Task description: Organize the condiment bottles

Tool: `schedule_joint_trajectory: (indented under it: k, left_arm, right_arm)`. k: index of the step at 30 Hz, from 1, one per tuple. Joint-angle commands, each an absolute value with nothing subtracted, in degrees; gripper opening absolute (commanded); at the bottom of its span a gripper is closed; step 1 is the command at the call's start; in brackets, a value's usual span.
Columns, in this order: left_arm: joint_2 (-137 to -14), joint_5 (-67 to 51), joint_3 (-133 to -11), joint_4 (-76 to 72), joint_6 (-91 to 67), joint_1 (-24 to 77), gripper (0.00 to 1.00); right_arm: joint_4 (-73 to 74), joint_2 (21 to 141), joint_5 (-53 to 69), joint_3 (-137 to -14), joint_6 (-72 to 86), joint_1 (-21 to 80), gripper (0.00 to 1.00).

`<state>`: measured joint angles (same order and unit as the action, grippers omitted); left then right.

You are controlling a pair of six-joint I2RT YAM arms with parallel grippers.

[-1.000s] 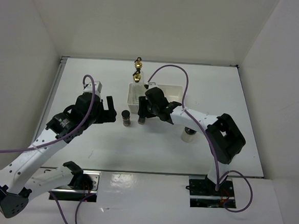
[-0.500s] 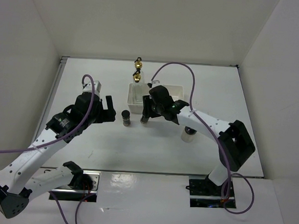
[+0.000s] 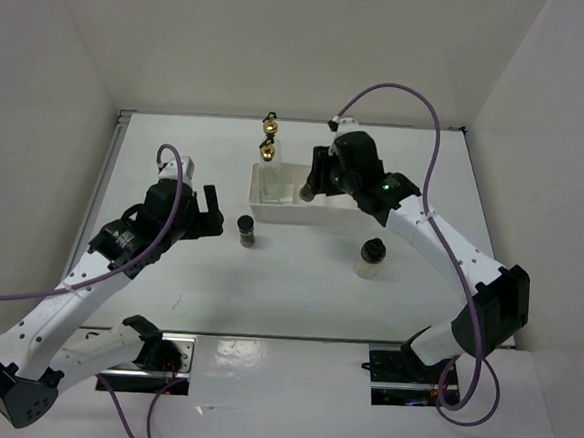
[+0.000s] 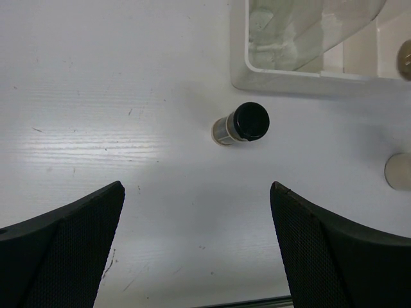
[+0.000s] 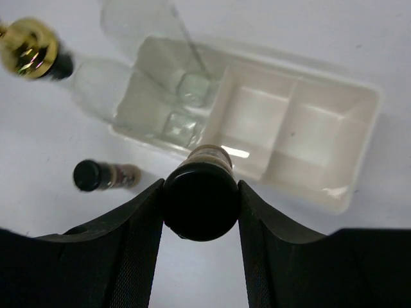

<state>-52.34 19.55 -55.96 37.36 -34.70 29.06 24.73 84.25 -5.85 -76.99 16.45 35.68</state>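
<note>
My right gripper is shut on a small dark black-capped jar and holds it in the air over the front wall of the white divided tray. Seen from above, that jar hangs at the right gripper over the tray. Two tall clear bottles with gold tops stand in the tray's left compartment. A second small dark jar stands on the table in front of the tray. My left gripper is open, short of that jar, with nothing between its fingers. The squat pale jar stands right of centre.
The tray's middle and right compartments hold nothing. White walls close in the table at the back and both sides. The right arm's purple cable arcs above the tray.
The right gripper has lifted its small dark jar off the table beside the other jar and carried it back and to the right, above the tray. The left arm has hardly moved.
</note>
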Motion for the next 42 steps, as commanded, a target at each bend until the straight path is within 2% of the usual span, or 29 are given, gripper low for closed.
schedule_joint_trajectory:
  k: [1, 18, 30, 42]
  left_arm:
    - [-52.38, 20.30, -56.34, 35.77, -34.45, 28.39, 1.00]
    - [-56.42, 21.36, -59.24, 35.24, -35.60, 25.58, 1.00]
    - [-58.62, 19.78, -60.38, 34.19, -34.02, 22.68, 1.00]
    - [-59.15, 17.67, -58.72, 32.61, -33.49, 21.01, 1.00]
  right_arm:
    - [23.04, 82.79, -5.19, -80.94, 12.32, 31.38, 0.23]
    - [15.74, 105.19, -4.22, -92.55, 6.59, 26.28, 0.23]
    - [13.97, 111.71, -2.20, -95.10, 7.73, 26.28, 0.23]
    - [12.83, 115.75, -2.72, -95.62, 8.79, 26.81, 0.29]
